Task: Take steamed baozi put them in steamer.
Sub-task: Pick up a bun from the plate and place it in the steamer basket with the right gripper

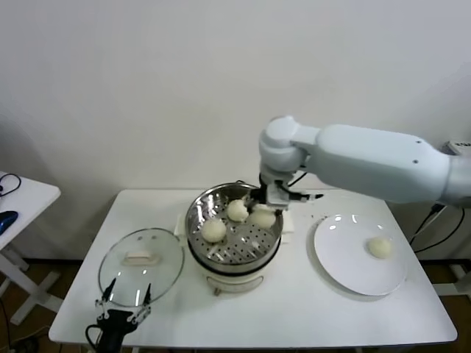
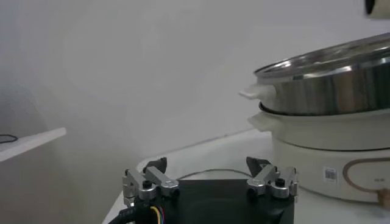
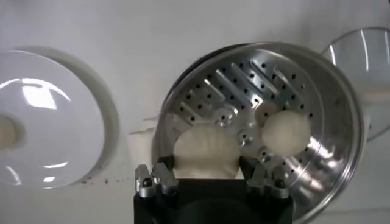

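Head view showing the right tool (image 1: 266,207) reaching over the far right rim of the steamer (image 1: 197,215) at the table's middle, pinching a bun (image 1: 263,218) between its fingers, low over the tray. Resting on the tray already: two more buns (image 1: 214,230), one toward the left rim, the other (image 1: 237,210) at the far side. Waiting on the plate (image 1: 346,272) near the table's right edge: the last bun (image 1: 380,248). Likely handling as soft, light, easily dented dough; best taken gently across the rounded sides. Lying near the front left corner: glass lid (image 1: 118,283), well clear of the path. Hanging off the front left edge, spread wide and holding nothing: left tool (image 1: 124,298).
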### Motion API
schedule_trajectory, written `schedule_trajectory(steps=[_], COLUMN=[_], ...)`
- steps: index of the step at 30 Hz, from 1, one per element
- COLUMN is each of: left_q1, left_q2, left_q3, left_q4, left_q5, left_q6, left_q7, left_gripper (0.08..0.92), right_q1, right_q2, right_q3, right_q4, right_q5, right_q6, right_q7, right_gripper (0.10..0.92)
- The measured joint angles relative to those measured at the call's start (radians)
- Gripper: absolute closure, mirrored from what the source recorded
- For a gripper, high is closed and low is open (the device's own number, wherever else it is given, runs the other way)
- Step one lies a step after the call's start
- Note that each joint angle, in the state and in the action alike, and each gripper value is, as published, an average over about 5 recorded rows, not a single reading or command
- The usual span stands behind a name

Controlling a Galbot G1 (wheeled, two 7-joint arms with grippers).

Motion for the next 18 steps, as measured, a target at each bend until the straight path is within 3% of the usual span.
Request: schedule_trajectory(steps=[18], left_q1=[-0.010], left_q2=[0.004], left_q3=[-0.004], left_q4=[0.021], left_q5=[-0.003], left_q6=[0.003], left_q7=[0.000], left_gripper=[0.177], right_q1=[-0.141], right_q2=[0.119], right_q3=[0.016], right_q4=[-0.049], right_q5=[-0.065], right_q6=[0.021], right_q7=[0.003], right_gripper=[0.321])
